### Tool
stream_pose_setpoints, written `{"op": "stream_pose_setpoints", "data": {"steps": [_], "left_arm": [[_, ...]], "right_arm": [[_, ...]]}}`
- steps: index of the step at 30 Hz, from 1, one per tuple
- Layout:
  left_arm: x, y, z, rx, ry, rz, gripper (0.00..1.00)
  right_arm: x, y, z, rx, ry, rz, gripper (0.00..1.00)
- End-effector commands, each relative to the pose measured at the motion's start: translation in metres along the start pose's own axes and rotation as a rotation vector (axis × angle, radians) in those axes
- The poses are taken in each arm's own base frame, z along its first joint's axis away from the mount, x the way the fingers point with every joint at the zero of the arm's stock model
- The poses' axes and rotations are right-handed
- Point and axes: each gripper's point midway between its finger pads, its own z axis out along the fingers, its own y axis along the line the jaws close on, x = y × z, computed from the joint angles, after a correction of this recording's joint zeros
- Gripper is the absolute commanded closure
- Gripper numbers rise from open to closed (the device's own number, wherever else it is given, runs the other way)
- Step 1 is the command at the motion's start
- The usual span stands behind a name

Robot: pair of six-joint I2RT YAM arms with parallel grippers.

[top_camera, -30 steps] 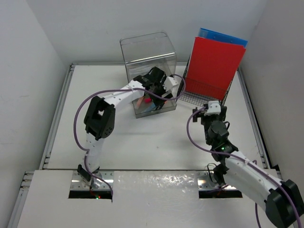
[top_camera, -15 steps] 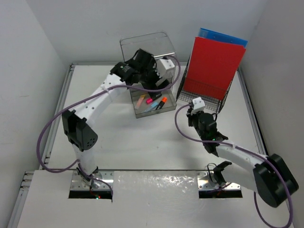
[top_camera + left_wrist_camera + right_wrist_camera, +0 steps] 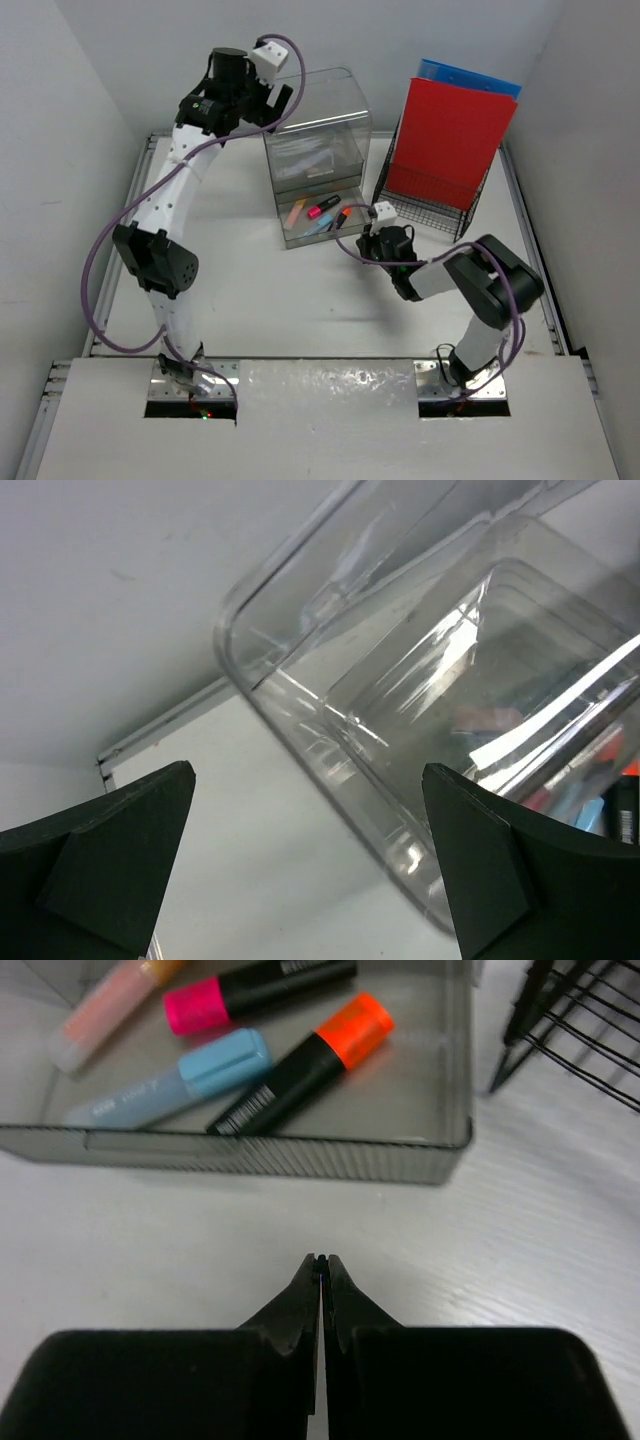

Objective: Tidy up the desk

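Desk [image 3: 300, 310], the large flat white rectangular tabletop with thin grey metal rails, lies under everything and carries the clear plastic drawer box [image 3: 315, 130] toward its far edge

Low in front of that box, the right gripper [image 3: 322, 1265] has its jaws pressed together with nothing between them. Its tips sit near the front wall of the box's pulled-out smoky grey drawer [image 3: 300, 1152] but apart from it. The left gripper [image 3: 308, 778] is spread wide and empty, raised above the box's far left top corner, with no contact that I can see.

Inside the drawer lie a pink-capped black marker [image 3: 255, 988], an orange-capped black marker [image 3: 300, 1060], a light blue marker [image 3: 170, 1078] and a pale peach marker [image 3: 110, 1005].

The likely step is pushing the drawer shut. A shove off-centre, toward the drawer's right corner, could skew it in its slot or slide the whole unbraced box backward. The narrow closed tips could also slip off the smooth wall.

Just right of the box stands a black wire rack [image 3: 425, 205] holding a red folder [image 3: 450, 130] and a blue folder [image 3: 465, 78]. Its foot is close to the right arm's path, and a sideways drift could catch the wire
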Motion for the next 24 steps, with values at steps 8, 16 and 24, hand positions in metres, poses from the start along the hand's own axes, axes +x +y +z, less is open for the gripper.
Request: {"op": "stream_pose_setpoints", "data": {"steps": [8, 16, 24], "left_arm": [[0.013, -0.01, 0.054, -0.033, 0.02, 0.015, 0.04], [0.033, -0.017, 0.06, -0.005, 0.062, 0.066, 0.05], [0.044, -0.023, 0.06, 0.027, 0.083, 0.099, 0.06]], "right_arm": [[-0.05, 0.029, 0.06, -0.044, -0.237, 0.108, 1.0], [-0.074, 0.038, 0.083, -0.06, -0.303, 0.105, 1.0], [-0.079, 0.056, 0.124, -0.103, -0.279, 0.284, 1.0]]}}
